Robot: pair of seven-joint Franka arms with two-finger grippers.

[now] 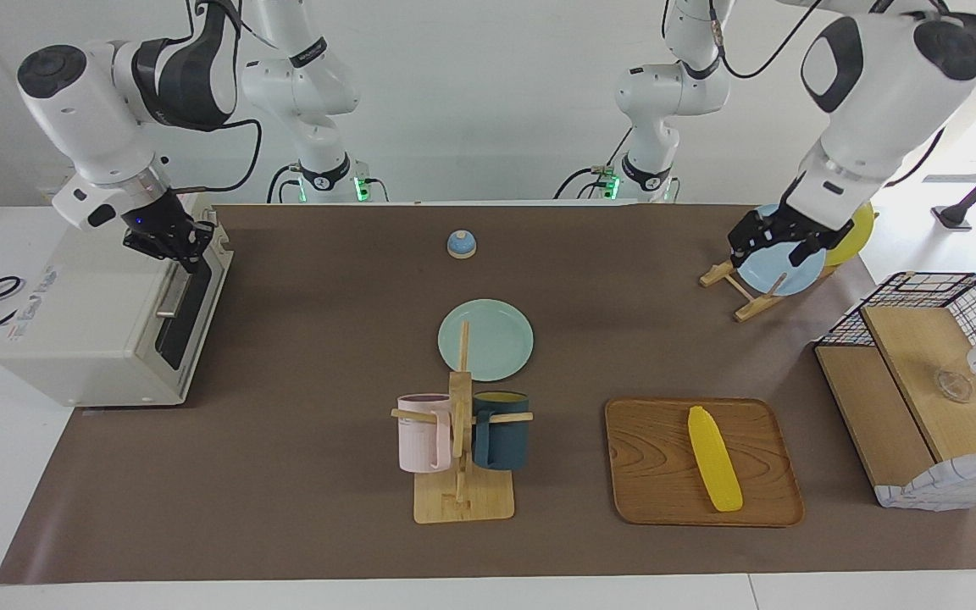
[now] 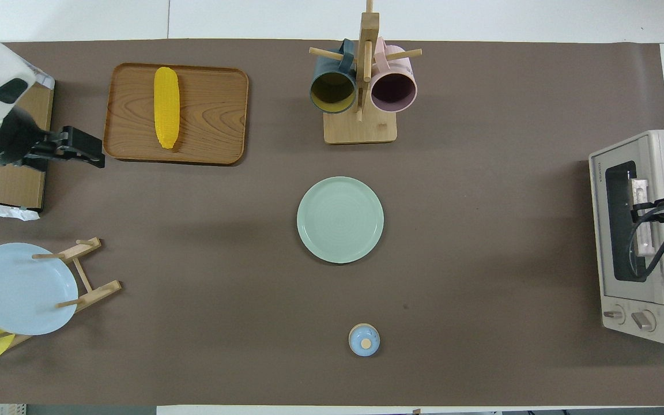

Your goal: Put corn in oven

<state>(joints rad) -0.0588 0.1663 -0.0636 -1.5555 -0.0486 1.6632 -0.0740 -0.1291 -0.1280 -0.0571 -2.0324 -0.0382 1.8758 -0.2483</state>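
The corn [image 1: 715,458] lies crosswise on a wooden tray [image 1: 656,474] toward the left arm's end of the counter [image 1: 318,356], untouched by either tool. The left tool [image 1: 774,246] hangs in the air in front of a pale blue plate [image 1: 761,273] propped in a wooden rack [image 1: 738,288]; the overhead view puts it beside the tray's edge, between the tray and a wire-and-wood basket box [image 1: 928,385]. It is apart from the corn, and its fingers are spread. A yellow plate [image 1: 851,235] leans in the same rack.

At the right arm's end of the counter stands the cream-white oven [image 1: 107,313], its door closed. The right tool [image 1: 173,244] sits at the top front edge of the oven, right at the silver bar handle [image 1: 173,296], well apart from the corn; its grip cannot be told.

Between them sit a mint-green plate [image 1: 488,339], a mug stand [image 1: 461,491] with a pink mug [image 1: 420,432] and a dark blue mug [image 1: 501,430], and a small blue lidded pot [image 1: 461,244] nearer the robots.
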